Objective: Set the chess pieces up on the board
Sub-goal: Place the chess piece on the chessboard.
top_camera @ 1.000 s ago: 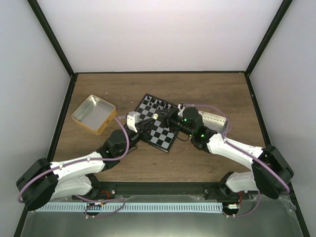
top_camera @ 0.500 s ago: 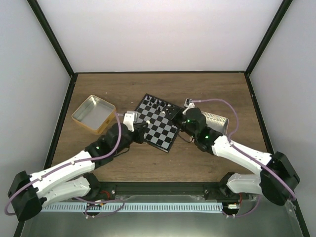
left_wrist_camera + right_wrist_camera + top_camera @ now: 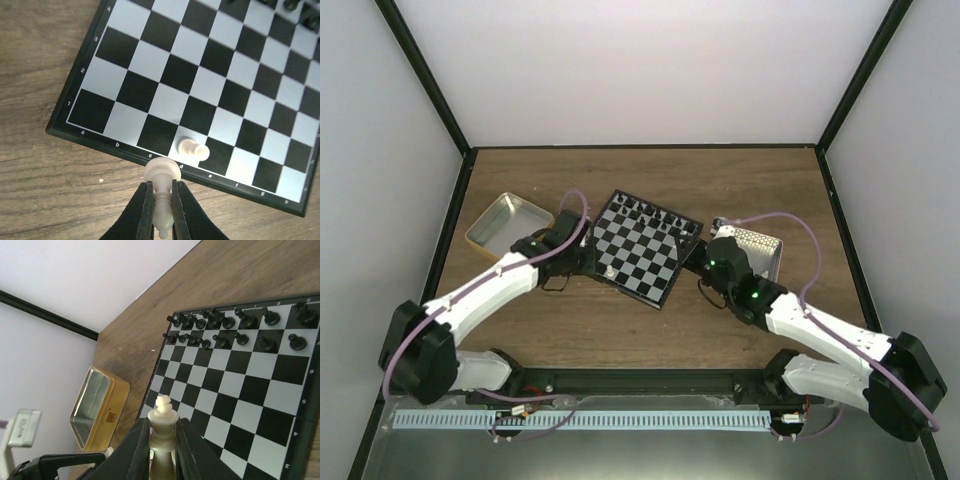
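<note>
1. Board [image 3: 642,247] lies turned at an angle in the middle of the worktop [image 3: 620,330], between the two arms.
2. Black pieces [image 3: 235,330] stand in two rows along its far edge.
3. A cream piece [image 3: 194,149] stands upright in the board's nearest row, its base on the pale square by the d mark.
4. The left gripper [image 3: 161,185] is closed to a narrow gap on a cream piece [image 3: 161,172]. It pinches the stem, and the piece's base points at the board. It hangs just off the rim by the c and d marks, over bare wood.
5. The right gripper [image 3: 163,427] is clamped on a cream king [image 3: 164,415], held upright between the fingers, just right of the board.
6. An open tin [image 3: 507,230] sits on the worktop left of the board.
</note>
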Tool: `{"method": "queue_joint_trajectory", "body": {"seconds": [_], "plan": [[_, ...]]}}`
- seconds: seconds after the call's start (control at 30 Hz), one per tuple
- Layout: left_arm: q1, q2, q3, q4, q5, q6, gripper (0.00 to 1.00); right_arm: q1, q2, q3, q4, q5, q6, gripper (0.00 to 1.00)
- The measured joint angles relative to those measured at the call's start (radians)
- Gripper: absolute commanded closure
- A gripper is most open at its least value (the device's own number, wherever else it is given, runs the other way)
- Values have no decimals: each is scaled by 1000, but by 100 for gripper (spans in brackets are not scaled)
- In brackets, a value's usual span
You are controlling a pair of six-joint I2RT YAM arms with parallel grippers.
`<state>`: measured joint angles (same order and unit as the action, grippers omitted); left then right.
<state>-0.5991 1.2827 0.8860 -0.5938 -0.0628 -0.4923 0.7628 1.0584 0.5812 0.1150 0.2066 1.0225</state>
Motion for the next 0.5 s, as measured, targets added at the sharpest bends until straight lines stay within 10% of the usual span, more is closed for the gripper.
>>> {"method": "queue_joint_trajectory", "body": {"seconds": [0.5], "plan": [[55, 339, 187, -169, 57, 172, 96, 0, -84, -21, -43, 113, -135, 84]]}}
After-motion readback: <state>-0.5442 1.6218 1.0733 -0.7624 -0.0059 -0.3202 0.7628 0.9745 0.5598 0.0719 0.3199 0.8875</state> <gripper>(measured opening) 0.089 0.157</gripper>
